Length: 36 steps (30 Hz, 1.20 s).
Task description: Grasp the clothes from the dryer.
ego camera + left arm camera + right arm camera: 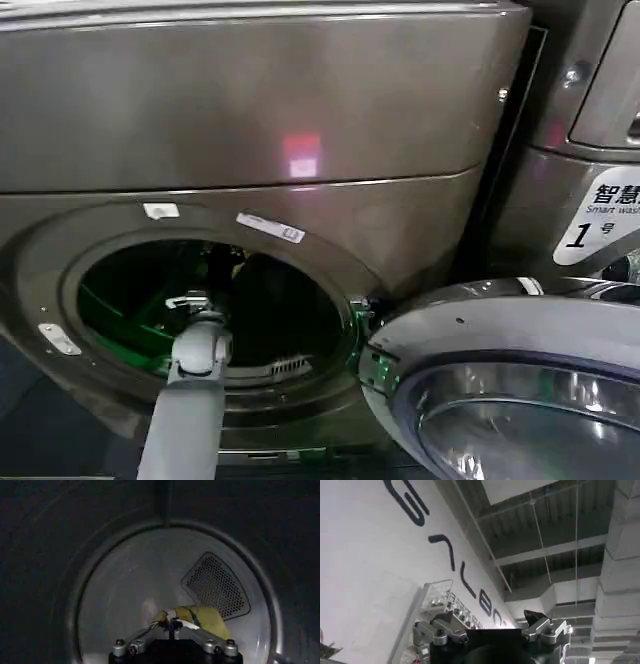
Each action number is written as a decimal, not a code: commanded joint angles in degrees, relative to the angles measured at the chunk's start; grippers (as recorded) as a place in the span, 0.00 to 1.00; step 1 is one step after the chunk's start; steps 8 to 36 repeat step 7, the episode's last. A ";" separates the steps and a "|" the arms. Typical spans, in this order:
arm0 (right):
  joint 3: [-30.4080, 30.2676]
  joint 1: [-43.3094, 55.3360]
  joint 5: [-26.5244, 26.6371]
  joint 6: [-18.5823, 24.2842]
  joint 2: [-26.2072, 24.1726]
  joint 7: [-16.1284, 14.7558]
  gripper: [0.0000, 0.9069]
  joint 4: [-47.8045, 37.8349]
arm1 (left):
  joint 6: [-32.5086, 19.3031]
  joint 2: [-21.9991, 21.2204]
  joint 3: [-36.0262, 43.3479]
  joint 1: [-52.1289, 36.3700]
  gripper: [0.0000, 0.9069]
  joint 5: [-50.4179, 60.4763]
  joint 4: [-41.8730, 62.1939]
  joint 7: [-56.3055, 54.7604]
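In the head view's lower left, the left arm reaches into the dryer [300, 120]. Its left pincer [171, 624], lower centre in the wrist view, has closed on the clothes [200, 617]. Next, I judge: withdraw through the porthole.

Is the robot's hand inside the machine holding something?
Yes. The left gripper, inside the dryer, is shut on the near edge of the clothes. The right gripper holds nothing.
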 commanded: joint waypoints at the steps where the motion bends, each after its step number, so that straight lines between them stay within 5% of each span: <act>1: 0.25 -0.22 -0.15 -0.61 0.25 0.14 1.00 0.11 | 0.67 0.35 -0.15 0.40 0.00 0.19 -0.54 -0.21; 36: 0.46 -0.65 -0.13 -0.84 -0.07 0.11 1.00 0.29 | 1.13 0.85 -0.02 0.55 0.00 -0.09 -0.81 -0.15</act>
